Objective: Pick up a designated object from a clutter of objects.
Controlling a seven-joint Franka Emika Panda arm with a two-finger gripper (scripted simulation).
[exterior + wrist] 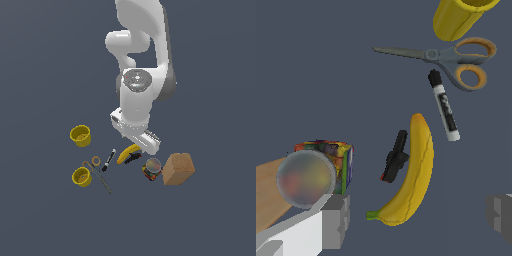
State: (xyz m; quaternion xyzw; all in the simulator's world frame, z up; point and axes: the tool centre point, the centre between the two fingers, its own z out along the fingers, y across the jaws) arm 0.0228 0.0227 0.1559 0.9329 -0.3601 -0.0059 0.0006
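Note:
The designated object, a small stubby black piece (394, 157), lies flat right beside the yellow banana (410, 170). It also shows in the exterior view (133, 158), just below my hand. The slim black-and-white marker (444, 106) lies on the banana's other side. My gripper (418, 217) is open and empty and hovers above the clutter. Its two grey fingertips (336, 220) stand wide apart, and the banana's stem end lies between them. In the exterior view the gripper (139, 145) hangs over the banana (125, 154) and the black piece.
A round glassy jar (306, 179) sits on a colourful block next to the tan box (178, 169), close to one fingertip. Scissors (451, 57) and a yellow cup (458, 17) lie beyond the marker. A second yellow cup (80, 135) stands at the exterior view's left.

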